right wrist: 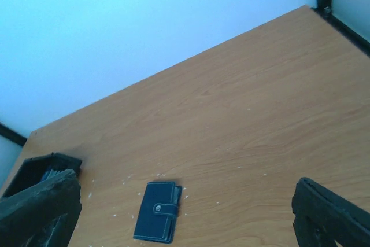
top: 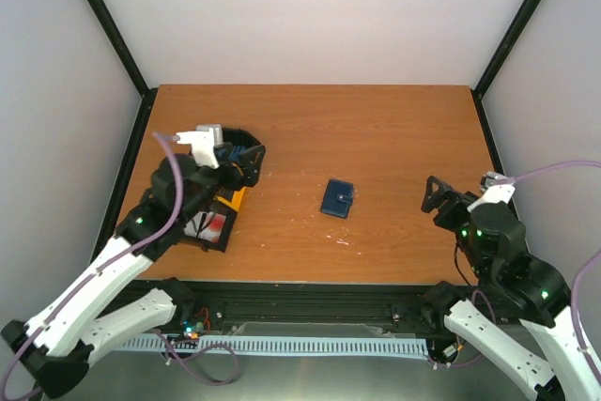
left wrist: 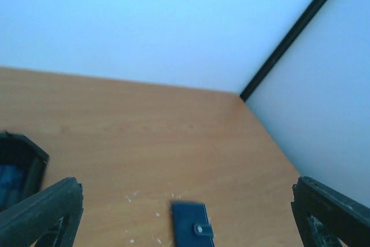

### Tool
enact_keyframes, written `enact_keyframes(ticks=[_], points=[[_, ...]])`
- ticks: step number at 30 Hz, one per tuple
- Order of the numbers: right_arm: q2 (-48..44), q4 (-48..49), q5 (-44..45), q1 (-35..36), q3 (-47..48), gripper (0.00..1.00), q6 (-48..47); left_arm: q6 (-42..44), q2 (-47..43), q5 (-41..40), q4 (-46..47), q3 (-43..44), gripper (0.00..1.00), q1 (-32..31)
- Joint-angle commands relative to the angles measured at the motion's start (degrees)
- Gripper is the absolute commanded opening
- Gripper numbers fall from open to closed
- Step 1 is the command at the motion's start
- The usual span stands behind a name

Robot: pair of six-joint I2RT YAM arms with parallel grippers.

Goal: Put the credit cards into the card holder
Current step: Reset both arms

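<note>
- A wooden bench [top: 376,138] fills the floor of a white-walled enclosure [top: 310,16] framed by black posts, seen from above and behind the two arms.
- The left arm [top: 113,265] reaches from the near left corner over the left side of the bench. Its left tool [top: 246,162] hangs above the far end of the tray with its fingers [left wrist: 49,206] spread wide apart and nothing between them.
- The right arm [top: 512,269] stands at the near right, its right tool [top: 434,194] raised near the right edge of the bench. Its fingers [right wrist: 40,203] are also wide apart and empty.
- A black-and-yellow tray [top: 237,200] sits on the left of the bench, partly hidden under the left arm.
- The card holder [top: 337,198], dark navy, lies closed and flat near the middle of the bench. It is between the two tools, well apart from both, with its clasp tab facing up.
- A white credit card [top: 208,225] with a red blotch lies in the near compartment of the tray. The left wrist view shows something bluish in another compartment.
- Tiny white specks [right wrist: 124,180] dot the wood around the card holder.
</note>
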Motion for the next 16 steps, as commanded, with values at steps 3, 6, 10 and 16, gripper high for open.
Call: enact_keyframes(ticks=[3, 6, 10, 16], points=[[-4.93, -7.81, 7.18, -0.1, 1.43, 1.0, -0.91, 4.68, -12.27, -9.97, -3.94, -0.28, 1.0, 0.04], [-5.85, -8.36, 8.12, -0.1, 1.61, 1.0, -0.78, 5.42, -17.59, -12.64, -4.67, -0.84, 1.0, 0.05], [-6.22, -8.95, 8.17, -0.09, 2.15, 1.0, -0.92, 5.86, -21.06, -15.13, -4.8, -1.82, 1.0, 0.04], [-7.48, -9.07, 7.94, -0.09, 2.35, 1.0, -0.84, 4.16, -20.14, -16.57, -6.84, -1.54, 1.0, 0.04]])
